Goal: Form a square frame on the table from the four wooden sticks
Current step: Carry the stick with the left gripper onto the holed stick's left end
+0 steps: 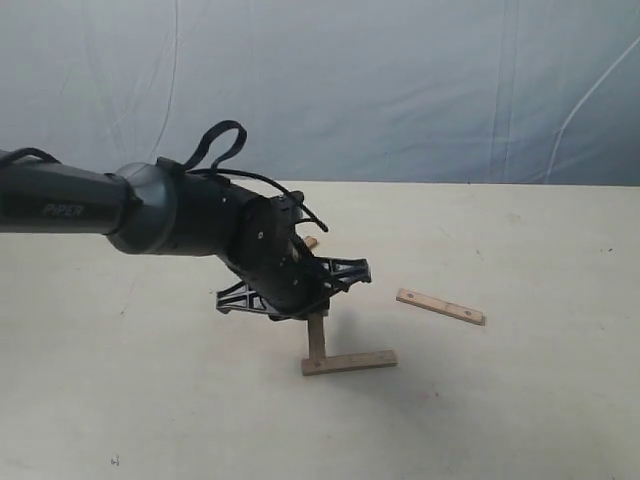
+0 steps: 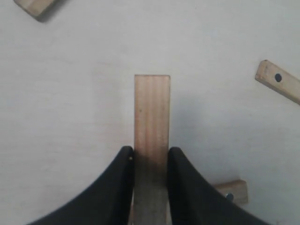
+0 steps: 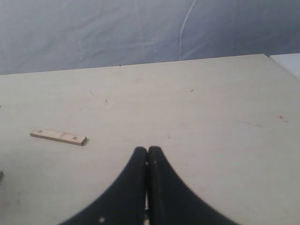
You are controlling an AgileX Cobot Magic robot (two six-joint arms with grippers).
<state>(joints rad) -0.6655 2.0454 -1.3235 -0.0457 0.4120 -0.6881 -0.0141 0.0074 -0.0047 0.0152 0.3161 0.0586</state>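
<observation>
My left gripper (image 1: 305, 300) (image 2: 151, 157) is shut on a wooden stick (image 1: 316, 336) (image 2: 152, 117), which juts out from between the black fingers (image 2: 123, 187). In the exterior view its lower end meets the left end of a second stick (image 1: 352, 362) lying flat on the table (image 1: 520, 400); whether they touch I cannot tell. A third stick (image 1: 440, 306) (image 3: 58, 136), with holes, lies to the right. The tip of a fourth stick (image 1: 311, 241) shows behind the gripper. My right gripper (image 3: 148, 152) is shut with nothing in it, above bare table, and is out of the exterior view.
The left wrist view shows other stick ends around the held one: a stick (image 2: 35, 7) at one corner, a stick (image 2: 279, 80) with a dark hole, and a stick (image 2: 233, 191) beside a finger. A blue-grey sheet (image 1: 400, 80) backs the table.
</observation>
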